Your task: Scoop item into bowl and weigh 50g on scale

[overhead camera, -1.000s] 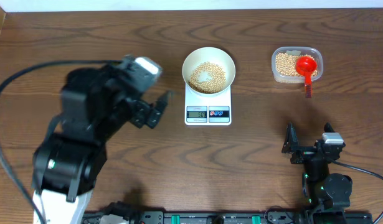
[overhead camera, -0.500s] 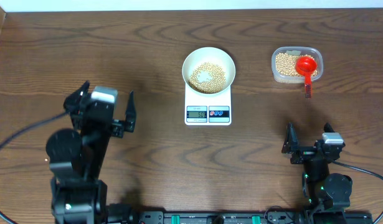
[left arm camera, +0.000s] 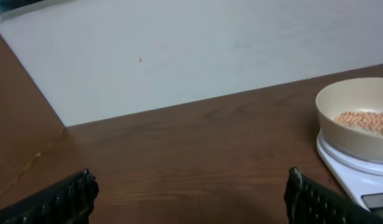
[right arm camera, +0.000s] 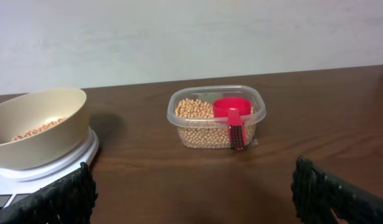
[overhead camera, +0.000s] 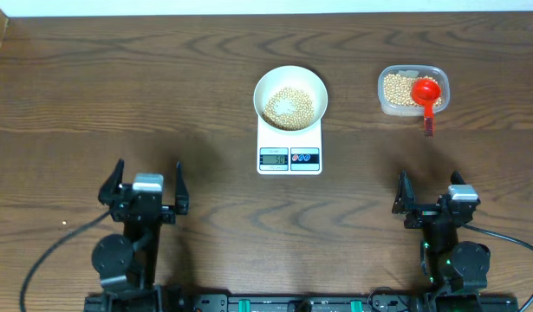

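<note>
**Asker:** Where are your hands right now?

**Me:** Both are at the near edge of the table (overhead camera: 205, 95), well apart from the work. My left gripper (overhead camera: 148, 169) is at the near left with its jaws spread wide and nothing between them. Its own camera shows my two dark fingertips (left arm camera: 63, 200) in the bottom corners, with bare wood in the gap.

**Asker:** And the other one?

**Me:** My right gripper (overhead camera: 429, 186) is at the near right, released in the same way and empty.

**Asker:** Where are the beans?

**Me:** In two places. Some beans (overhead camera: 289, 107) lie in a shallow layer in the white bowl (overhead camera: 264, 83), and from above a pale patch of the bowl's floor shows through the middle. The bowl stands on the scale (overhead camera: 289, 159), on the far part of its platform. The display and the two round buttons face me (there are digits on it, but they are too small for me to read).

**Asker:** And the rest?

**Me:** The rest are in the clear tub (overhead camera: 380, 92), to the right of the scale and apart from it. A red scoop (overhead camera: 425, 90) rests there with its cup on the beans and its handle hanging over the tub's near rim, towards my right side.
</note>
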Controlling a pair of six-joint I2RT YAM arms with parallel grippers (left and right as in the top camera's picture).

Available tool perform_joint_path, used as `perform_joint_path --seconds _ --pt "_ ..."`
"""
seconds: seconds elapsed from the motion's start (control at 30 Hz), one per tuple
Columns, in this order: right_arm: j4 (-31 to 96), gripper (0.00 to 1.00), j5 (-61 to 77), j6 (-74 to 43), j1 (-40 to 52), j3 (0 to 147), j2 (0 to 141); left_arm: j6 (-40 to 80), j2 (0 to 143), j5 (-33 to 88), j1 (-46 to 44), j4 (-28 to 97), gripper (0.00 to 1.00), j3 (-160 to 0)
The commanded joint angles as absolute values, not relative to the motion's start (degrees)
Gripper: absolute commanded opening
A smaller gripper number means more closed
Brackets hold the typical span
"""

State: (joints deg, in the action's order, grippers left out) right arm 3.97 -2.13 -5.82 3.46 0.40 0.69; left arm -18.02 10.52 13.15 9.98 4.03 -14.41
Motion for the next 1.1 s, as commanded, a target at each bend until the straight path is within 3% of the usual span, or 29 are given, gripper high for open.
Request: perform_joint_path --seconds 0.0,0.27,1.07 --pt "4.19 0.99 -2.0 -5.3 3.84 0.32 0.27 -18.33 6.61 11.55 10.59 3.7 0.98 -11.11" --pt "4.19 0.99 -2.0 -5.3 3.84 0.32 0.27 -18.2 0.08 6.44 10.59 3.57 0.98 -5.63" --pt "4.19 0.99 -2.0 -5.3 3.84 0.32 0.27 -14.24 0.23 3.38 10.55 3.77 0.98 -0.23"
